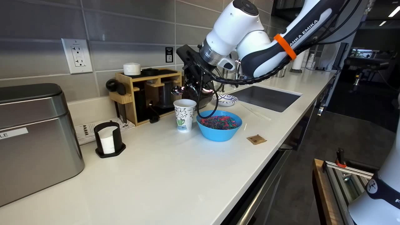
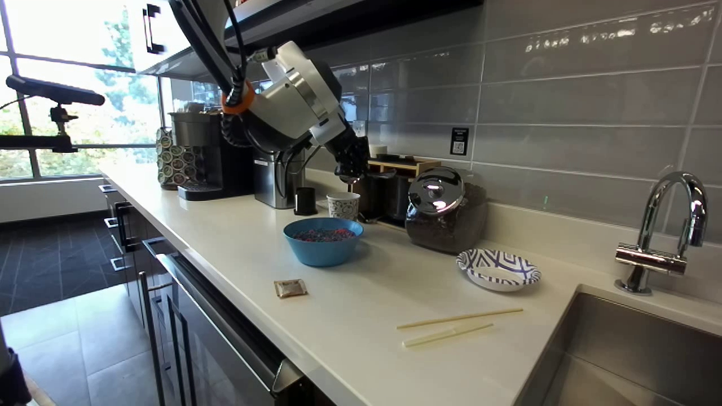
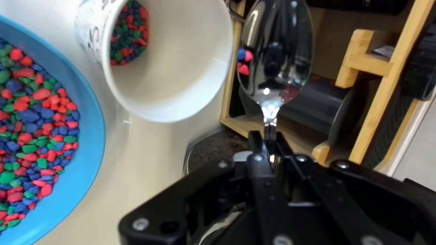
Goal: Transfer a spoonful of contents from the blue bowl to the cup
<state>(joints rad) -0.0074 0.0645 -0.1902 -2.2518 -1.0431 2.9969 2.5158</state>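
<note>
White countertop (image 1: 162, 175). Black gripper (image 3: 268, 137), fingers clamped on the handle of a metal spoon (image 3: 276, 41). Blue bowl (image 1: 218, 134), set in from the countertop's front edge, holding pebbles (image 3: 34, 136). Paper cup (image 1: 185, 117), upright, just beside the bowl, nearer the back edge, pebbles at its bottom. Spoon, raised, its head beside the cup's mouth in the wrist view. Pebbles: red, green, blue.

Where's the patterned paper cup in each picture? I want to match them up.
In an exterior view: the paper cup, just left of centre, left of the blue bowl.
In an exterior view: the paper cup, near the middle, just behind the blue bowl.
Wrist view: the paper cup, upper left, cut off at top; right of the blue bowl.
Shared landmark: the blue bowl.
</note>
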